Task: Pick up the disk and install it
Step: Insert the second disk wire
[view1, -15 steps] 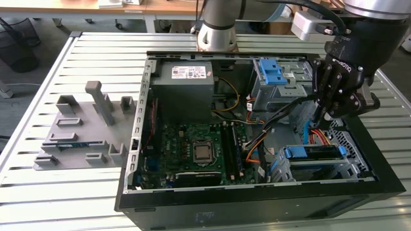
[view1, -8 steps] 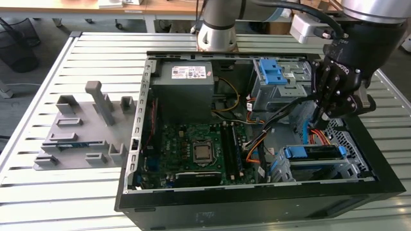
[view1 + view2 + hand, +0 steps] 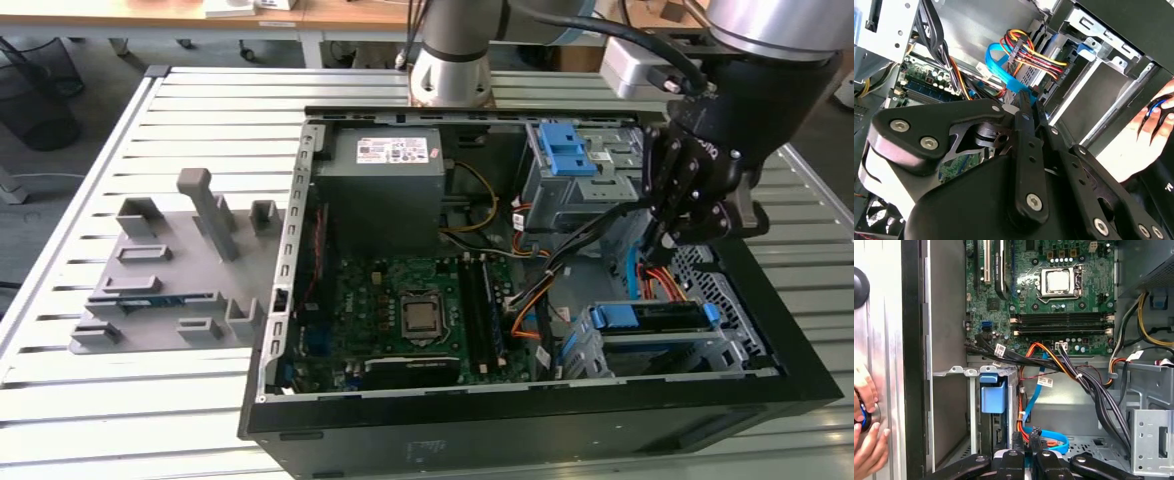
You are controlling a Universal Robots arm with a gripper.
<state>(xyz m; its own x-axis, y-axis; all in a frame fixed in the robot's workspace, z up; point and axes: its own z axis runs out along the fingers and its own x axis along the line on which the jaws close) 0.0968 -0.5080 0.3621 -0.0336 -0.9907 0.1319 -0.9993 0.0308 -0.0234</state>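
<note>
Gripper parked over the open tower, disk was already in its bay

The big open black desktop case (image 3: pixel 534 420) sat on a slatted metal table (image 3: pixel 80 400). The silver hard drive in its blue plastic carrier (image 3: pixel 647 318) was seated in the lower bay. The black gripper (image 3: pixel 683 205) hung just above that corner, jaws pressed together on a cable. A person's hands held a black thing beside the case.

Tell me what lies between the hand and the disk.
In the exterior view, red and orange wires cross the stretch between the hand and the disk in its bay; a blue cable runs beside them.
</note>
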